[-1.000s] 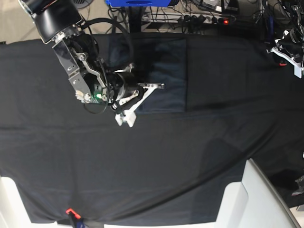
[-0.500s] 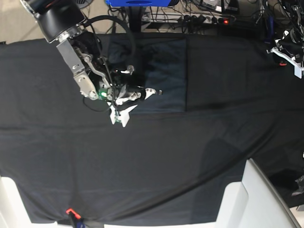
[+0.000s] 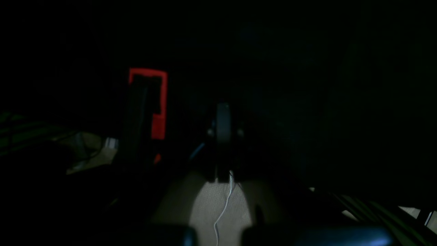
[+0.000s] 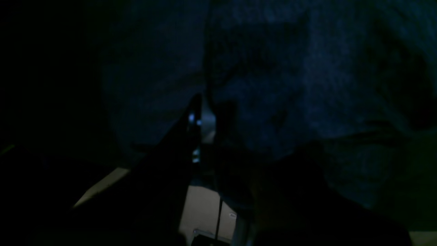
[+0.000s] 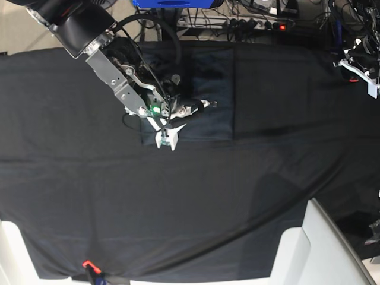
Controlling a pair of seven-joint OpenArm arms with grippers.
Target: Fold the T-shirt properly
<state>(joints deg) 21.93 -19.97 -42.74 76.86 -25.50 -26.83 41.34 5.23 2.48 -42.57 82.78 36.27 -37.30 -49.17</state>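
Base view: the T-shirt (image 5: 205, 95) is being shown as a folded, roughly rectangular slate-grey panel lying flat on the far part of the counter (image 5: 190, 196), left of centre; the counter is being covered by a black cloth (image 5: 89, 178) that is faintly creased. The right arm (image 5: 113, 65) is being extended from the far left corner over the shirt, and its right pincer (image 5: 184, 119) is being held at the shirt's near-left region, white fingers (image 5: 168, 138) pointing toward the near edge of the panel. The fingers are being drawn nearly together; whether any fabric is being pinched between them cannot be told from this view.

Right wrist view: dim, bluish heathered knit of the T-shirt (image 4: 307, 78) is being seen filling most of the picture, with the dark fingers (image 4: 191, 136) standing close to one another just in front of it.

Base view, far right edge: the left pincer (image 5: 362, 71) is being held well apart from the shirt, above the edge of the counter. Its jaws are being kept together, with nothing between them.

Left wrist view: the picture is mostly dark; a red-outlined object (image 3: 152, 102) and a pale patch of floor (image 3: 218, 205) are being shown.
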